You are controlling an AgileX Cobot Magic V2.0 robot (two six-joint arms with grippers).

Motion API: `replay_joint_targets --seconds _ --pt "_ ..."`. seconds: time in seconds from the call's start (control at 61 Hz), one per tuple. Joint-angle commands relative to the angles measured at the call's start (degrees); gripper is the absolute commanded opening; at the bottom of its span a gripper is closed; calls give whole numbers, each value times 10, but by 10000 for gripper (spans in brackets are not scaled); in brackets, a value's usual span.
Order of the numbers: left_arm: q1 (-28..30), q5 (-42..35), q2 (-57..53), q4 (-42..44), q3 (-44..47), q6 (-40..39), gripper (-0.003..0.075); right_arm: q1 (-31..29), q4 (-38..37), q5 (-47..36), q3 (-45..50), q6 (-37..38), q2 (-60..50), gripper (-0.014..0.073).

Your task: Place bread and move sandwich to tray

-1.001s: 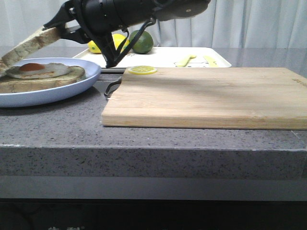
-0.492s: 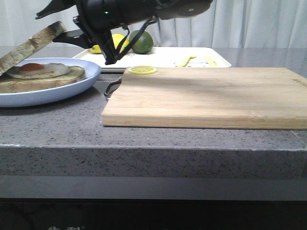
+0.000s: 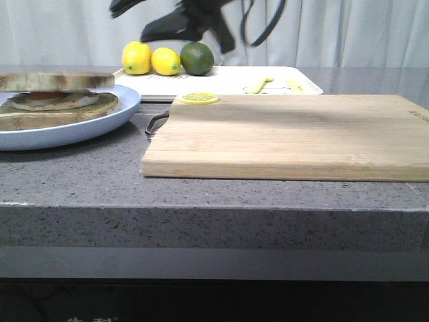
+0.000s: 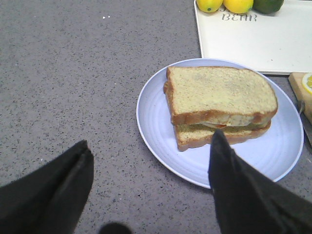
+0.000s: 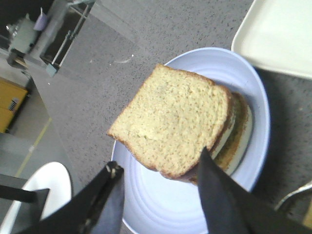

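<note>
The bread [image 3: 57, 82] lies flat on top of the fried egg [image 3: 53, 100] and the lower slice, making the sandwich on the pale blue plate [image 3: 87, 127] at the left. It also shows in the left wrist view [image 4: 219, 92] and the right wrist view [image 5: 173, 124]. My right gripper [image 3: 131, 21] is open and empty, blurred, high above and behind the plate; in its own view [image 5: 159, 160] the jaws stand wide over the sandwich. My left gripper [image 4: 151, 138] is open and empty beside the plate [image 4: 156, 122]. The white tray [image 3: 228, 79] lies behind.
A wooden cutting board [image 3: 288, 134] fills the middle and right, with a lemon slice [image 3: 198, 98] at its far corner. Two lemons [image 3: 137, 57] and a lime [image 3: 197, 58] sit on the tray's left end. A metal handle [image 3: 155, 123] sticks out beside the board.
The right gripper opened and let go of the tilted bread, which dropped flat onto the egg. The gripper then rose and pulled back to the right.
</note>
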Motion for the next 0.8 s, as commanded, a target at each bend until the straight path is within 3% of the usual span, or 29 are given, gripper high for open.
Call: replay_joint_targets --seconds 0.0,0.23,0.492,0.64,0.788 --pt "-5 -41 3 1 -20 0 495 -6 -64 13 -2 -4 -87 378" --pt "-5 -41 3 2 -20 0 495 -6 -299 42 47 18 -241 370" --pt "-5 -41 3 2 -20 0 495 -6 -529 33 169 130 -413 370" --pt "-5 -29 7 2 -20 0 495 -6 -607 30 244 178 -500 370" --pt "-5 8 31 9 -25 0 496 -6 -618 28 296 184 -554 370"
